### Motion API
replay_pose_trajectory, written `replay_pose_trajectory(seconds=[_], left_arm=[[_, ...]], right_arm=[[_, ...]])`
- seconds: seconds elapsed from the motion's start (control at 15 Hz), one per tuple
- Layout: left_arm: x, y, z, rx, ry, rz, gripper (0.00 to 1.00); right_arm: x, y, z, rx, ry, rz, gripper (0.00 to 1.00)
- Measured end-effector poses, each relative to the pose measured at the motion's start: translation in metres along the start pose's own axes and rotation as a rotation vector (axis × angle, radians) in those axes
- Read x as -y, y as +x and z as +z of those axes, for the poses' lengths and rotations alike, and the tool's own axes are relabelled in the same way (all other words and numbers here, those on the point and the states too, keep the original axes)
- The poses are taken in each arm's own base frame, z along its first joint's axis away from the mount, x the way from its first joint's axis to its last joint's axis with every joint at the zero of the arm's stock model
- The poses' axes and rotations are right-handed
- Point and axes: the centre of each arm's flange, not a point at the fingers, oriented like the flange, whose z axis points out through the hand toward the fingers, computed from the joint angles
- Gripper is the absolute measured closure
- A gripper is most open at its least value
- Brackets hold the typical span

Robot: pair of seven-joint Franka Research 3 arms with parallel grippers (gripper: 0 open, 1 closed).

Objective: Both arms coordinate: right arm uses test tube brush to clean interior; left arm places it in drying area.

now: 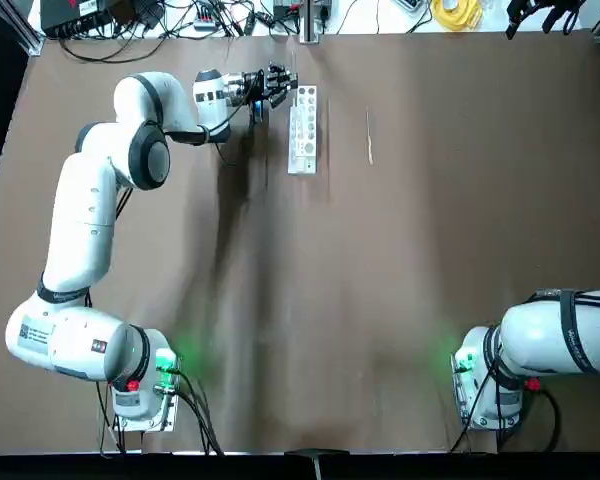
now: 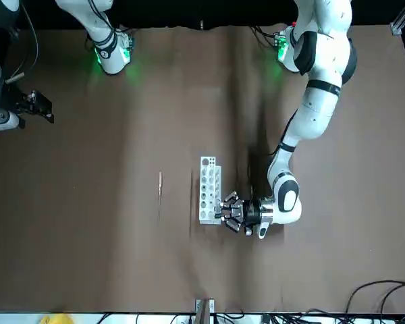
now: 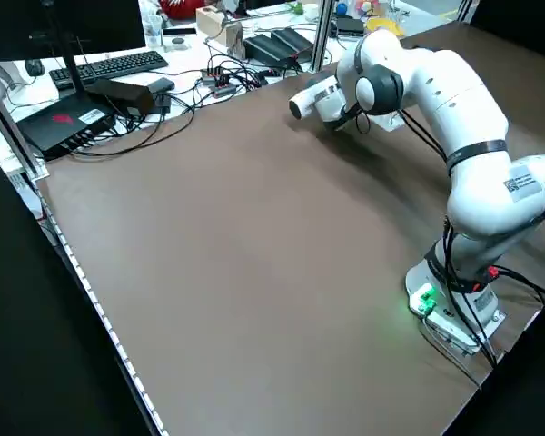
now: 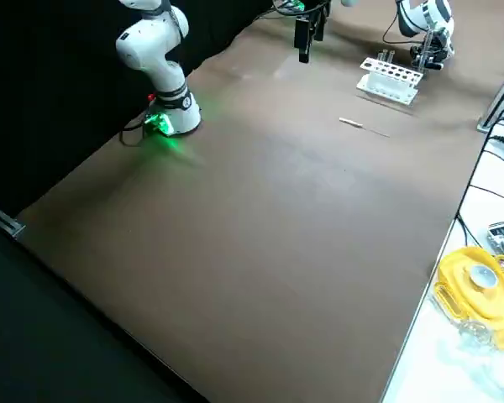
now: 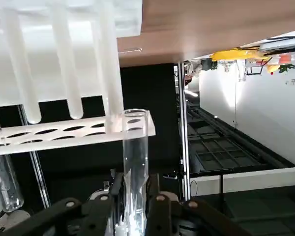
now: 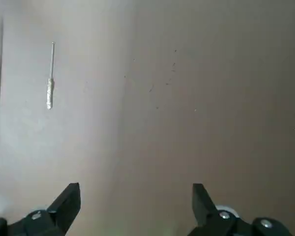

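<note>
The left arm (image 1: 90, 210) reaches to the far side of the table. Its gripper (image 1: 278, 85) lies level beside the far end of the white drying rack (image 1: 303, 130). In the left wrist view this gripper (image 5: 135, 196) is shut on a clear glass tube (image 5: 135, 157), whose open mouth overlaps the end of the rack's (image 5: 64, 132) holed plate. Other tubes (image 5: 64, 64) stand in the rack. The thin test tube brush (image 1: 369, 137) lies flat on the table to the rack's right, also seen as brush (image 6: 49, 88). The right gripper (image 6: 136, 196) hangs open and empty above the table, well back from the brush.
The brown table (image 1: 400, 280) carries only the rack and brush. Both arm bases (image 1: 140, 385) with green lights sit at the near edge. Cables, a keyboard and boxes (image 3: 118, 73) lie beyond the table's far and left edges, and a yellow item (image 4: 475, 281) past the far edge.
</note>
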Motion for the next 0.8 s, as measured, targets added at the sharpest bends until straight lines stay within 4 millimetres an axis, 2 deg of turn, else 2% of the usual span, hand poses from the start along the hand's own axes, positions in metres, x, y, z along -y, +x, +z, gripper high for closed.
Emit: replay_pose_trajectory(seconds=[0.8], left_arm=[[0.006,0.017,-0.004,-0.008,-0.004,0.001,0.77]], right_arm=[[0.000,0.000,0.000,-0.001,0.000,0.000,0.00]])
